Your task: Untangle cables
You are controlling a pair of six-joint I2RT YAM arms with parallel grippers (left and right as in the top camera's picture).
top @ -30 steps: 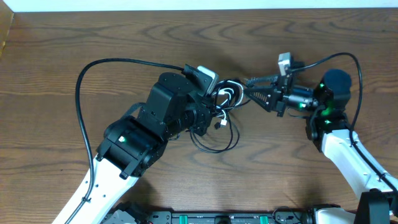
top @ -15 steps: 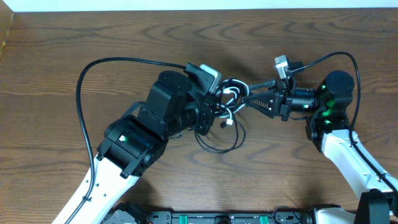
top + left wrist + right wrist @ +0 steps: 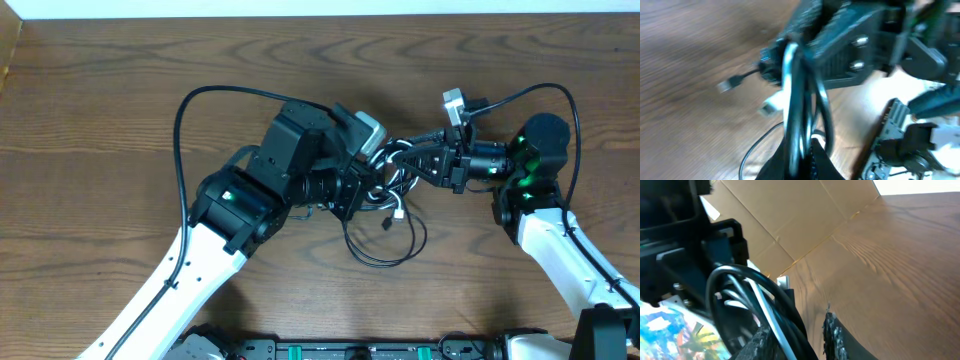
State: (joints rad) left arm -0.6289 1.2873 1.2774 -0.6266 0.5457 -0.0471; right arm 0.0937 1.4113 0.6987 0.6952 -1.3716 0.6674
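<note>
Overhead, the cables (image 3: 389,181) bunch mid-bench (image 3: 100,100) between both arms. Left claw (image 3: 801,157) is clamped on the bundle; right claw (image 3: 797,337) stands part-open around the same strands. Pinching several together and pulling apart would likely tighten the knot, not free it.

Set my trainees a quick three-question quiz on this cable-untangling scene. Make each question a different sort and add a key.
1. True or false: the left gripper is shut on the cables.
2. In the overhead view, where does the slack black loop hang? A) below the bundle, toward the arms' bases; B) at the top edge; C) at the far left.
3. Fill in: in the right wrist view, the one cable that is not black, passing between the fingers of the right gripper, is ___.

Key: 1 true; 2 A; 3 white.
</note>
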